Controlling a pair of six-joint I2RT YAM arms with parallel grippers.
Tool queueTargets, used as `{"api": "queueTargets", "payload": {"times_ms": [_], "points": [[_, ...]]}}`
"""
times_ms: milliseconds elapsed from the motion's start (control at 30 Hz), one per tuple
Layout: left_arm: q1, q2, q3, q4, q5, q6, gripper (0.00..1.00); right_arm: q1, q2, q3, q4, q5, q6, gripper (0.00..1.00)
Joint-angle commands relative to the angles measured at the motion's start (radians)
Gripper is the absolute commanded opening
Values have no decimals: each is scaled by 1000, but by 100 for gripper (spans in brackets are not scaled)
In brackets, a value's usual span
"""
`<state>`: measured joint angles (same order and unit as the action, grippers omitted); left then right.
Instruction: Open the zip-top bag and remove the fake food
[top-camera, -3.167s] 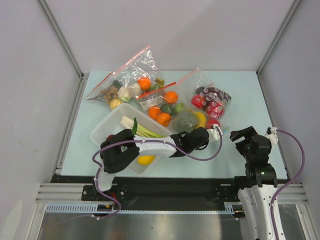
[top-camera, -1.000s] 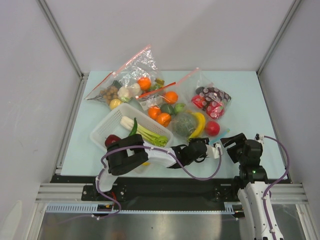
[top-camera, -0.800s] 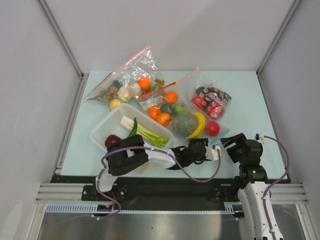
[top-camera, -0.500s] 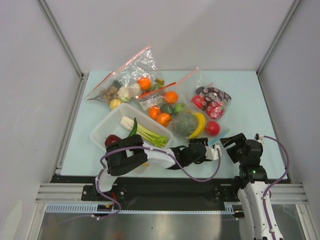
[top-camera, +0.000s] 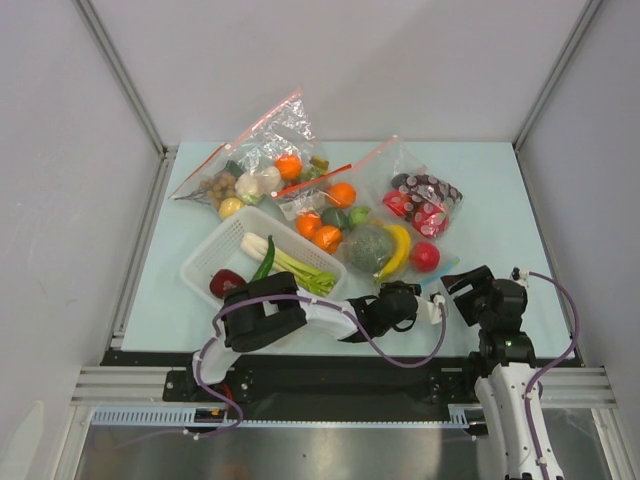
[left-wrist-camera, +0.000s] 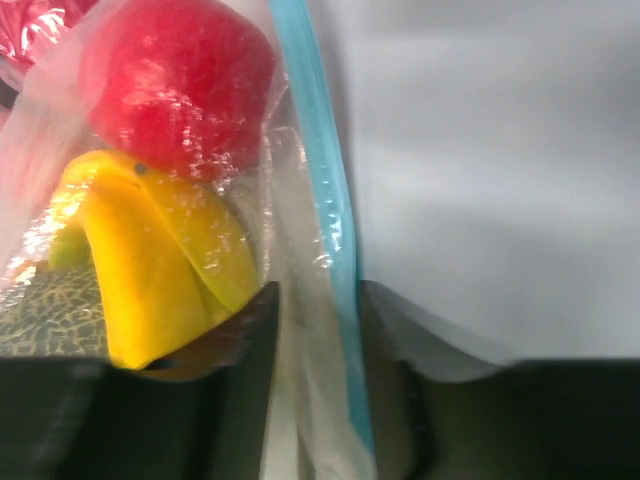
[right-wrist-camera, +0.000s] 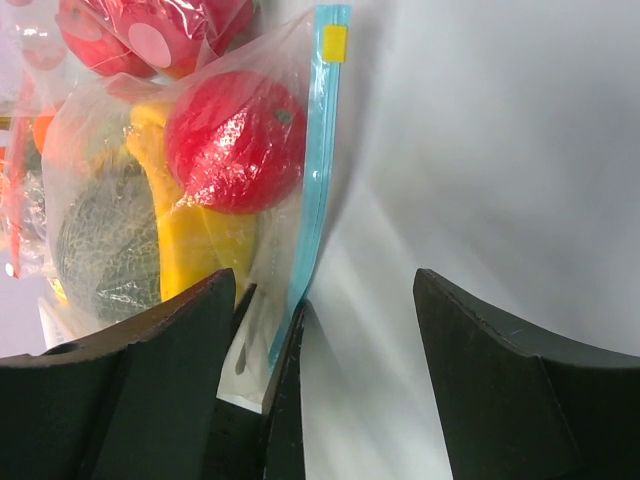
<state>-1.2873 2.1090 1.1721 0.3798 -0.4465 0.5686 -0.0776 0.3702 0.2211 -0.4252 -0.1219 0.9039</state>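
Barely begun: the bag (top-camera: 395, 250), just right of the basket (top-camera: 205, 262), looks zipped, with the toy food (top-camera: 370, 248) all inside. The left gripper (top-camera: 432, 300) stands narrow astride the blue strip (left-wrist-camera: 320, 200); whether it pinches, I cannot tell. The right gripper (top-camera: 462, 283) gapes wide, empty.

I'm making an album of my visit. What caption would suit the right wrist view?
Open right gripper faces the blue zip strip of the bag, with red fruit, banana and melon inside.
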Motion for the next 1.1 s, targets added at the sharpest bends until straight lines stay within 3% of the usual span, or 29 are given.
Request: {"api": "queueTargets", "payload": {"times_ms": [0, 67, 267, 467, 733, 933, 1067], "points": [[-12, 35, 18, 1, -41, 45, 38, -8, 3, 15, 39, -9, -16, 78], [-12, 42, 17, 2, -40, 45, 32, -11, 3, 15, 40, -9, -17, 78], [-12, 43, 15, 4, -31, 43, 1, -13, 4, 15, 45, -8, -17, 79], [22, -9, 35, -5, -28, -16, 0, -14, 6, 12, 49, -8, -30, 79], [112, -153, 57, -41, 126, -161, 0, -14, 53, -32, 131, -62, -37, 78], [135, -170, 54, -59, 153, -179, 0, -11, 128, -110, 288, -134, -5, 77], [138, -178, 46, -65, 172, -202, 1, 10, 177, -163, 514, -179, 32, 75]]}}
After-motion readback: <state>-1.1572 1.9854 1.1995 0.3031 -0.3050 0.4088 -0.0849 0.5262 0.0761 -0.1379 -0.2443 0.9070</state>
